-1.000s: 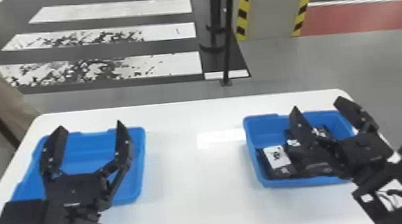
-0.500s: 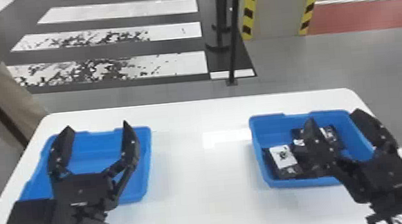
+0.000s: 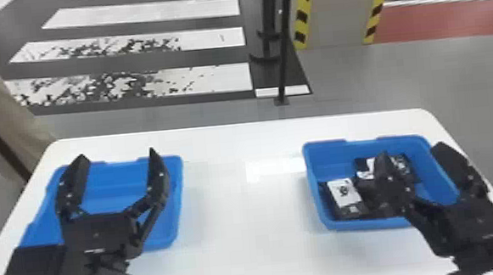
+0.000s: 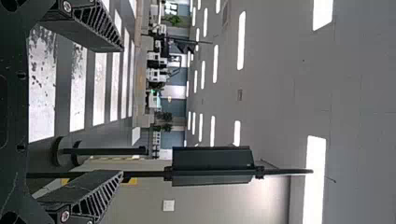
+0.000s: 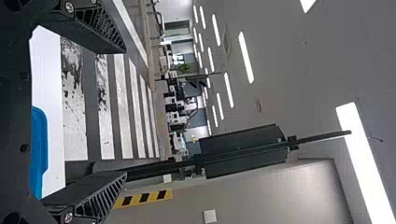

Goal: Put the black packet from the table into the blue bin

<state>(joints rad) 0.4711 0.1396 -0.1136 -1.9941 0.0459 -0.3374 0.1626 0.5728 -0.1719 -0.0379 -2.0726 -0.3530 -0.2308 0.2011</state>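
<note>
Probably a low sideways swing would have risked snagging the right-hand blue plastic bin (image 3: 368, 224), where flat black packets with white labels (image 3: 344, 194) lay, since the black two-fingered right gripper (image 3: 412, 150) hung spread near it — the matching left gripper (image 3: 117, 154), also spread, was well apart.
</note>
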